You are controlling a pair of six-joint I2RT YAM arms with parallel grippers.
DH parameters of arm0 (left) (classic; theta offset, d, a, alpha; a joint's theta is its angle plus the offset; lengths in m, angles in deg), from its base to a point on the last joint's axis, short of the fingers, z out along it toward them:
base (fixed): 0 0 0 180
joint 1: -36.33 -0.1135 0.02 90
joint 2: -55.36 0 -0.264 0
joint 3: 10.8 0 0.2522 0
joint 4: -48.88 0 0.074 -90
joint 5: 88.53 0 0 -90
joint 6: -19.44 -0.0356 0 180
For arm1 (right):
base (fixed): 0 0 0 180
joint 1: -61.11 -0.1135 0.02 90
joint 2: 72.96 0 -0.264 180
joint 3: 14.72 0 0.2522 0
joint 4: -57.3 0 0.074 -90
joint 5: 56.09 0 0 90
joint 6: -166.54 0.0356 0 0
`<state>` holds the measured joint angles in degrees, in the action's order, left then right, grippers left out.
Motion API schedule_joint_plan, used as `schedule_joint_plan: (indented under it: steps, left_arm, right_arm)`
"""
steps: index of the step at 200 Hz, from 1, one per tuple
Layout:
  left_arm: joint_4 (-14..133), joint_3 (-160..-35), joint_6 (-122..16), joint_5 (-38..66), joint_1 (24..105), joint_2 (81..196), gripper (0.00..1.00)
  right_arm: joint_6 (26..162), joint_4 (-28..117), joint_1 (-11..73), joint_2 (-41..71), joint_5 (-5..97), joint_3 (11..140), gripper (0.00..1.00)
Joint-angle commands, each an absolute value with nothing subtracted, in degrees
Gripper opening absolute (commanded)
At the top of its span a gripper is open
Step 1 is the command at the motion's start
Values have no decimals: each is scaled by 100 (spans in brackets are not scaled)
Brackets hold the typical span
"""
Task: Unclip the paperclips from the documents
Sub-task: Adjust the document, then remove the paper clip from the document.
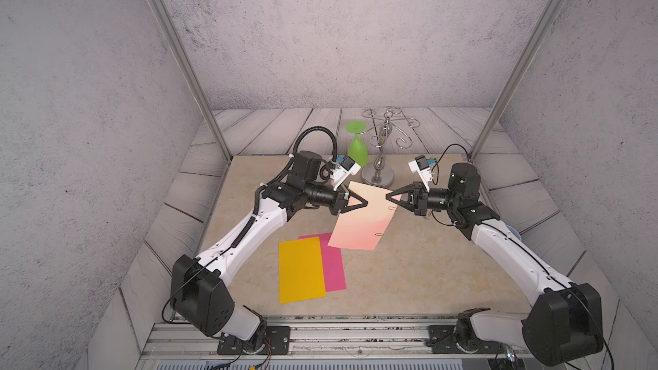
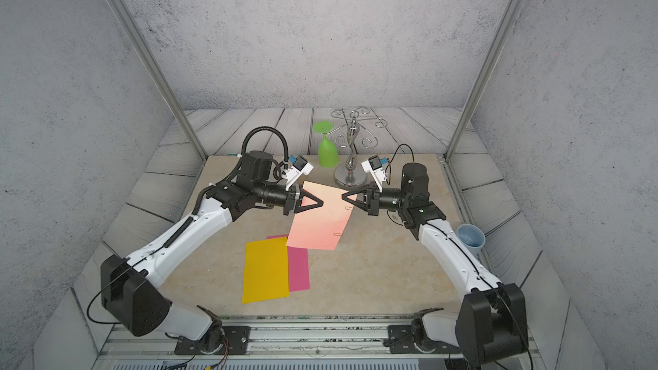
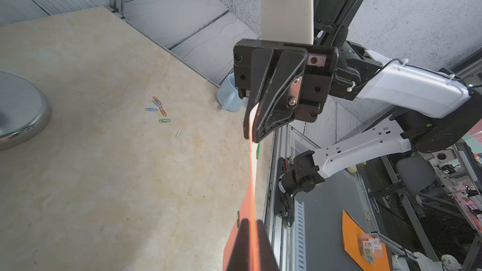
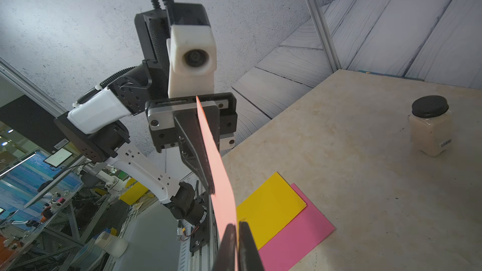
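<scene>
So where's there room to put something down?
Bare: the table front right, between the magenta sheet and right arm. Crowded: back middle, where left gripper and right gripper pinch the salmon sheet beside chrome stand and green wine glass.

Chrome stand (image 1: pixel 378 176) behind, open tabletop (image 1: pixel 427 279) right

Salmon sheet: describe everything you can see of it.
The salmon sheet is plain, blank, thin paper, slightly bowed, held up and tilted. The left pincer pinches one long edge, the right pincer the opposite one. Two paperclips sit on that edge: one beside the pincer, one near the lower corner.
</scene>
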<state>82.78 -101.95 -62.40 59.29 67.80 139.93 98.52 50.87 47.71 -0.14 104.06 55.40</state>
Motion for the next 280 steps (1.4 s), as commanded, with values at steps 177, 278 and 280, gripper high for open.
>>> schedule_joint_plan:
  steps: [177,278,280]
  left_arm:
    - [7761,-10046,-5955,5938,6719,13671,0]
    - [7846,-10024,-6019,5991,6587,13516,0]
    - [7839,-10026,-6012,5979,6587,13512,0]
  right_arm:
    - [8733,3632,4635,-58,10405,5991,59]
    - [8432,3383,4645,78,10800,5890,45]
    - [8431,3386,4644,78,10800,5890,45]
